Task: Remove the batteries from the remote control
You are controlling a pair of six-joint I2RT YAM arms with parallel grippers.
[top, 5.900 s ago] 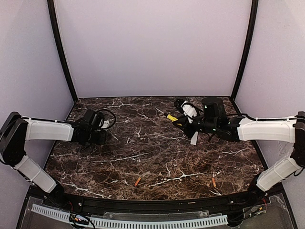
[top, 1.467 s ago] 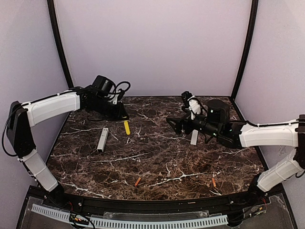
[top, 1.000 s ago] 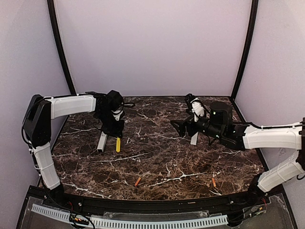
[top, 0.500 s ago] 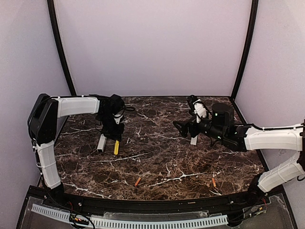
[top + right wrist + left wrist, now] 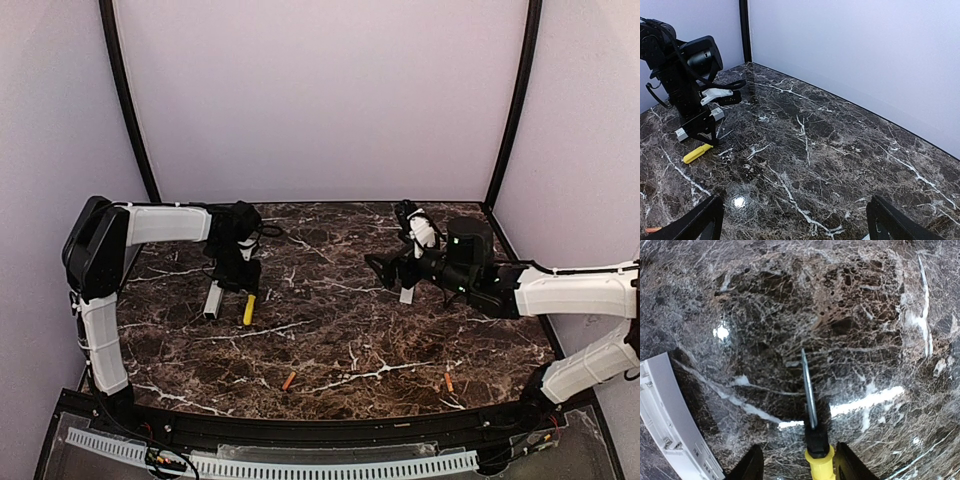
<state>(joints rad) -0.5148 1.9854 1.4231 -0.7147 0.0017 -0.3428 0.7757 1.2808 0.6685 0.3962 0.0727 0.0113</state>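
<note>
The white remote control [image 5: 213,298] lies on the marble at the left, and its pale edge shows in the left wrist view [image 5: 670,420]. Two orange batteries lie loose near the front edge, one [image 5: 289,380] left of centre and one [image 5: 448,381] on the right. My left gripper [image 5: 240,285] [image 5: 799,462] points down, open, just right of the remote. The yellow-handled screwdriver [image 5: 248,308] [image 5: 819,462] lies between its fingers with a gap on each side. My right gripper [image 5: 383,270] [image 5: 794,202] hovers wide open, with nothing between its fingers.
A thin white cover strip [image 5: 406,292] lies under the right arm's wrist. Black frame posts and lilac walls close in the back and both sides of the marble table [image 5: 330,330]. From the right wrist view the left arm [image 5: 690,85] stands over the screwdriver [image 5: 697,153].
My left gripper has opened and let go of the screwdriver, which now rests on the table beside the remote. The right arm has barely shifted.
</note>
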